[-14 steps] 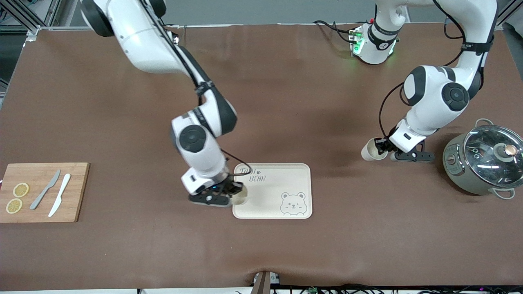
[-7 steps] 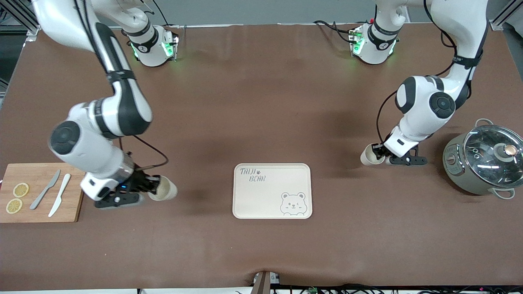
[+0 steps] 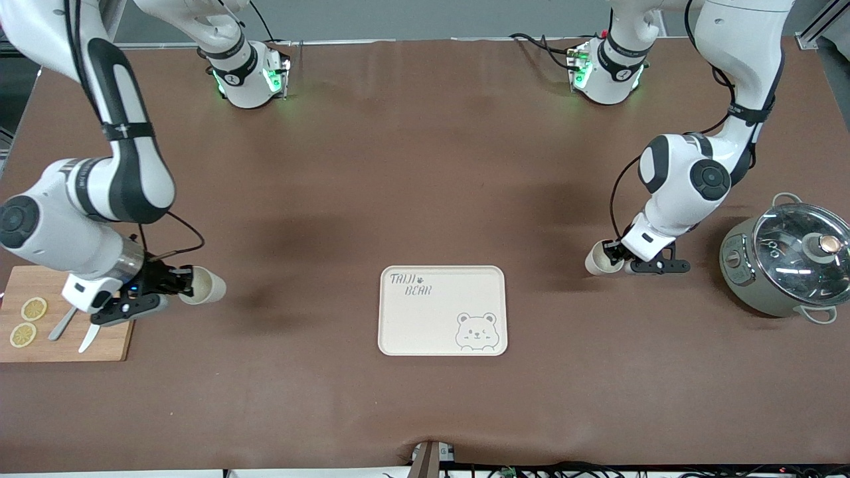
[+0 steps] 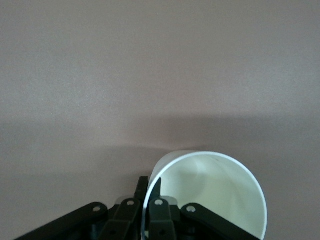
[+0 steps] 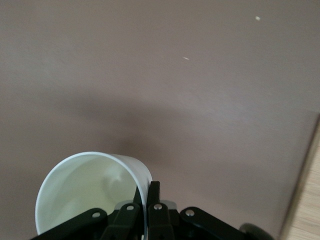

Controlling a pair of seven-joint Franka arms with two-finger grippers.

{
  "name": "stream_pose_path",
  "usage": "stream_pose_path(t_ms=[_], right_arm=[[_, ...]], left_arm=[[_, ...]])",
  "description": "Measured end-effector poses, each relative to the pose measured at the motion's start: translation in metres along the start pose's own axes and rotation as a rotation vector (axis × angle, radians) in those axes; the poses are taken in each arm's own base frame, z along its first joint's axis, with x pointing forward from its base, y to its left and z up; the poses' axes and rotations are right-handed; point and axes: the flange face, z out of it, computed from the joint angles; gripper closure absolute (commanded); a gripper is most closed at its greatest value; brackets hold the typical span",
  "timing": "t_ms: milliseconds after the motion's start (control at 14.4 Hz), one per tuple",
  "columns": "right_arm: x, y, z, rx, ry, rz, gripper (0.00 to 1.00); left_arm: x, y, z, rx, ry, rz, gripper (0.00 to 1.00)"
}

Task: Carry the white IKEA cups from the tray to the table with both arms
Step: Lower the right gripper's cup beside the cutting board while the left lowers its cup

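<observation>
the right gripper (image 3: 171,287) hangs over the brown table (image 3: 425,166) just beside the wooden cutting board (image 3: 40,352), toward the right arm's end. its fingers (image 5: 150,200) are pinched together on the rim wall of one white cup (image 3: 202,285) — one finger inside, one outside — and the cup is held tilted, mouth turned sideways.

the left gripper (image 3: 619,255) is over the table between the bear tray (image 3: 425,338) and the grey-green pot (image 3: 783,265), toward the left arm's end. its fingers (image 4: 145,200) are likewise clamped on the rim of the other white cup (image 3: 599,259), also tilted; whether this cup touches the table cannot be told.

the tray lies flat between the two cups, well apart from both. on the cutting board sit two lemon slices (image 3: 28,322) and two knives (image 3: 66,325), partly hidden by the right arm's wrist.
</observation>
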Motion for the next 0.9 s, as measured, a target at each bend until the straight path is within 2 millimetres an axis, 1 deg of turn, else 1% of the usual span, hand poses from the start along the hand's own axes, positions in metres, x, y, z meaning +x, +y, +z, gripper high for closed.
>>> stream_pose_path(t_ms=[69, 208, 485, 555, 624, 763, 901], right_arm=[[-0.006, 0.012, 0.004, 0.016, 0.002, -0.004, 1.00], [-0.010, 0.024, 0.020, 0.041, 0.016, -0.017, 1.00], [-0.010, 0.027, 0.073, 0.018, 0.040, -0.023, 1.00], [-0.009, 0.026, 0.083, 0.014, 0.044, -0.023, 1.00], [-0.009, 0.026, 0.091, 0.009, 0.049, -0.023, 1.00], [-0.009, 0.026, 0.099, 0.003, 0.057, -0.021, 1.00], [-0.009, 0.025, 0.102, 0.002, 0.061, -0.021, 1.00]], left_arm=[[0.000, 0.000, 0.002, 0.000, 0.002, 0.000, 1.00], [0.000, -0.001, 0.006, 0.001, 0.006, -0.001, 1.00], [-0.001, -0.003, 0.020, 0.003, 0.018, -0.002, 1.00], [-0.002, -0.003, 0.022, 0.004, 0.019, -0.002, 0.15], [-0.001, -0.003, 0.022, 0.004, 0.020, 0.002, 0.00], [0.000, -0.002, 0.021, 0.008, 0.023, 0.012, 0.00], [0.001, -0.002, 0.019, 0.008, 0.029, 0.013, 0.00]])
